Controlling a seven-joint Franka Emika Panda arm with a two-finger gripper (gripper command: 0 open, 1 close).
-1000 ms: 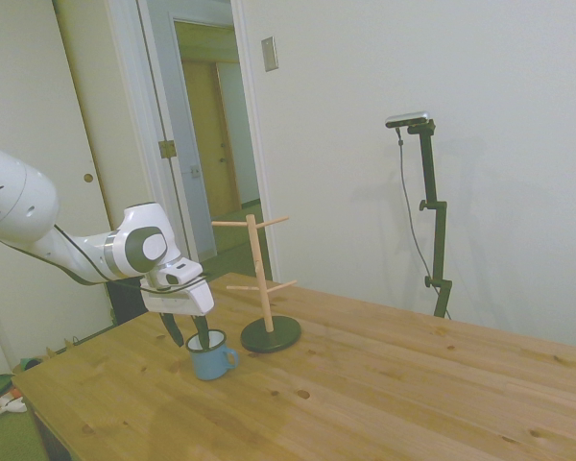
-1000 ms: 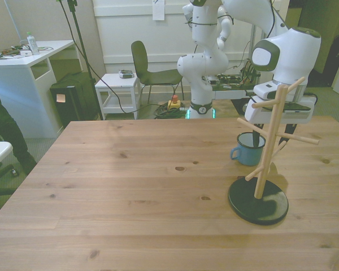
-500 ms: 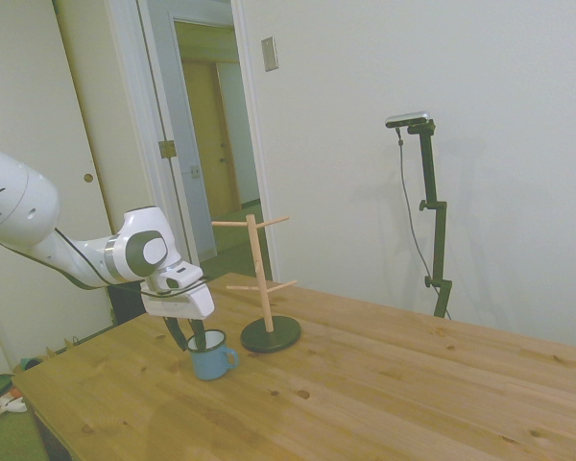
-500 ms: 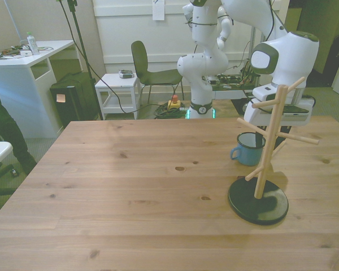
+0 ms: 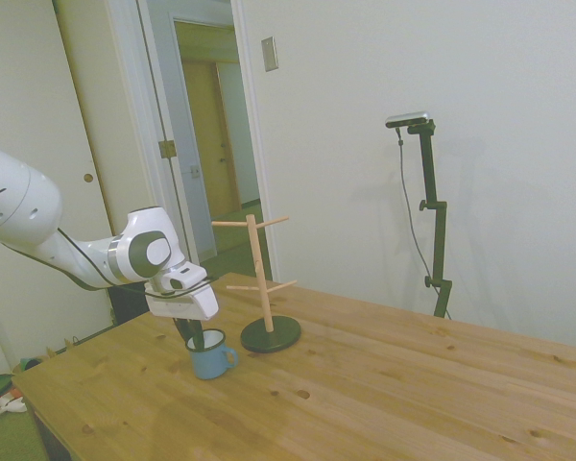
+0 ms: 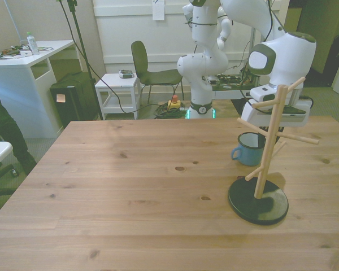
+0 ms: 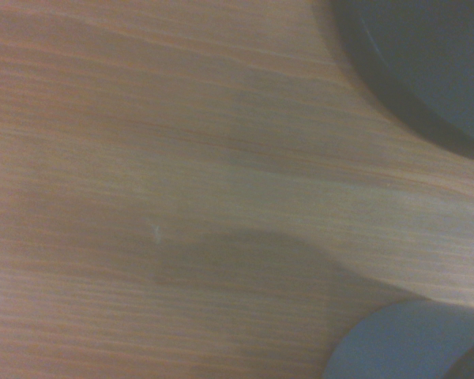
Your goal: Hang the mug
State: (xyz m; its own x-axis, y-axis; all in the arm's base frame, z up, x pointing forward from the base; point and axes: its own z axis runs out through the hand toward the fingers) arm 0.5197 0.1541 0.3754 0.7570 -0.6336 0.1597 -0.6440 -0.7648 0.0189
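wooden table [image 5: 384,384] fills the lower part of both wide views. white arm [image 5: 77,252] comes in low over it, its far end cut off by the frame in the side view. mug rack [image 6: 264,164] w/ round black base stands near the front view's right edge; its post hides part of the gripper [image 5: 194,335]. blue mug [image 5: 211,355] sits upright on the table just beside the rack base, handle toward the rack in the side view. gripper's dark fingers sit at the mug rim, one seems inside; closed on it or not, can't tell. wrist view is blurry: wood grain, dark base edge [image 7: 426,63], bit of mug [image 7: 395,343].
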